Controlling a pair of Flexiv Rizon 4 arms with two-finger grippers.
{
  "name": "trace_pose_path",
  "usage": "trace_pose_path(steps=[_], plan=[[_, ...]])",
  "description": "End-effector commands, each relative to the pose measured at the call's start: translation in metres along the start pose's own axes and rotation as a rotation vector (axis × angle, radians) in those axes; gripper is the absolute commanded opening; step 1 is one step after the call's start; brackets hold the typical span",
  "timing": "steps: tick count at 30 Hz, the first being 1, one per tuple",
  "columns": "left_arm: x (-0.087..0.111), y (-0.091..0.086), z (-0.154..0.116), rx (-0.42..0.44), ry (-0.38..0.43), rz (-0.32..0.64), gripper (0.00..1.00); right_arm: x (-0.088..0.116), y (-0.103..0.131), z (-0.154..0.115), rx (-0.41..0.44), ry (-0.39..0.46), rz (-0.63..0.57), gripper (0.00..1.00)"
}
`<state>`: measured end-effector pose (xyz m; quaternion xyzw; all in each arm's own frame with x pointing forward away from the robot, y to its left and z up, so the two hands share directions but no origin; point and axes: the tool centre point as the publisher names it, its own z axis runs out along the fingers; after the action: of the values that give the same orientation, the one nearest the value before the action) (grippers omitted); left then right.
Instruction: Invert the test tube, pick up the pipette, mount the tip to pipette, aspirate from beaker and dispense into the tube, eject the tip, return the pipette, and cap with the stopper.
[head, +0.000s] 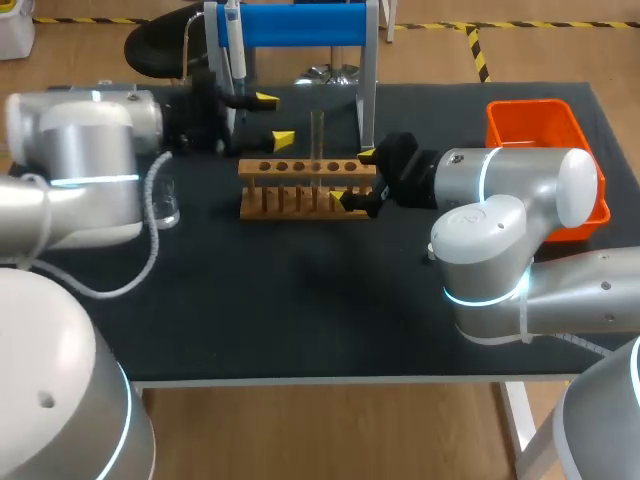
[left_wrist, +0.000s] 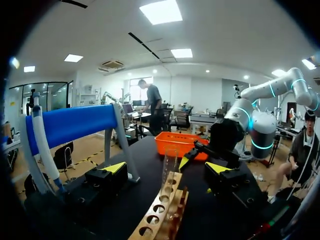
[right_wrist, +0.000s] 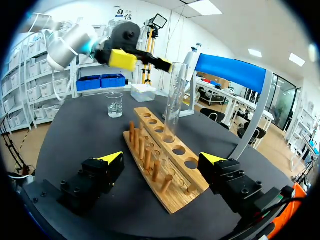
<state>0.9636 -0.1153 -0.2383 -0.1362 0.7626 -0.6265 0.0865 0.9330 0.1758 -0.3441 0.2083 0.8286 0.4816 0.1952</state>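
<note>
The test tube (head: 318, 132) is thin glass, so I judge it light, stiff, smooth and easy to break. It stands upright in a hole of the wooden rack (head: 300, 195), toward the right end of the row, and most of its length rises free above the wood. I think the best place to take it is this free part, a little above the rack, with the fingers on two opposite sides and only soft pressure. A hard squeeze may crack it, and a weak one may let the glass slip. A straight lift seems safer, because a tilt would press the tube against the hole's edge.

In the head view the rack lies at about 12 o'clock from the middle of the table (head: 300, 320). From the rack, the beaker (head: 165, 205) is at 9 o'clock, the pipette (head: 232, 45) hangs on the blue stand (head: 300, 25) at 11 o'clock, and the orange bin (head: 545, 125) is at 3 o'clock.

The left gripper (head: 273, 118) is wide open and holds nothing. It hangs at 11 o'clock from the rack, near the stand and apart from the tube. The right gripper (head: 352, 177) is also wide open and empty. Its fingers stand on the two sides of the rack's right end, one behind and one in front. Whether they touch the wood I cannot tell.
</note>
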Motion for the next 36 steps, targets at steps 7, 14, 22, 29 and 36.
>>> trace_pose_path(steps=[7,14,22,29,36], plan=[[0.024,-0.011,-0.031,-0.028,-0.076,-0.001,1.00,0.000,0.000,0.000,0.000,0.001,0.001,1.00],[0.024,-0.011,-0.031,-0.028,-0.076,-0.001,1.00,0.000,0.000,0.000,0.000,0.001,0.001,1.00],[-0.013,0.005,-0.098,-0.066,-0.322,-0.024,1.00,0.000,0.000,0.000,0.000,0.001,0.001,1.00],[-0.039,0.018,-0.173,-0.119,-0.557,-0.060,1.00,0.000,0.000,0.000,0.000,0.001,0.001,1.00],[-0.063,0.049,-0.227,-0.148,-0.788,-0.158,1.00,0.000,0.000,0.000,0.000,0.001,0.001,1.00]])
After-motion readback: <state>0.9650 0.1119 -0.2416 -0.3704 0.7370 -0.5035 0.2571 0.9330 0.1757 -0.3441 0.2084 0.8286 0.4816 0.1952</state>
